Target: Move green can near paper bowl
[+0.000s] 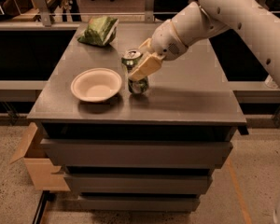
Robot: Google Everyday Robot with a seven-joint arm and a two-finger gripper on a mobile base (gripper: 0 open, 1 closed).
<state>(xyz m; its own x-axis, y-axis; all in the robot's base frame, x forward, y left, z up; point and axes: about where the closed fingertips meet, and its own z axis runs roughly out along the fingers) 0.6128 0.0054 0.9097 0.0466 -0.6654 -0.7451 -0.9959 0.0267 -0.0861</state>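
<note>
The green can [139, 84] is held upright just above the dark table top [186, 97], just to the right of the paper bowl [96, 84], a small gap between them. My gripper [135, 72] reaches in from the upper right. It is shut on the green can: one tan finger [144, 67] lies across the can's front, and the other is hidden behind the can. The can's silver top [131, 55] shows above the finger. The bowl is off-white and empty.
A green chip bag [100, 31] lies at the table's back left corner. A cardboard box [37, 164] sits on the floor at the lower left of the cabinet. My white arm [233, 13] crosses above the table's right side.
</note>
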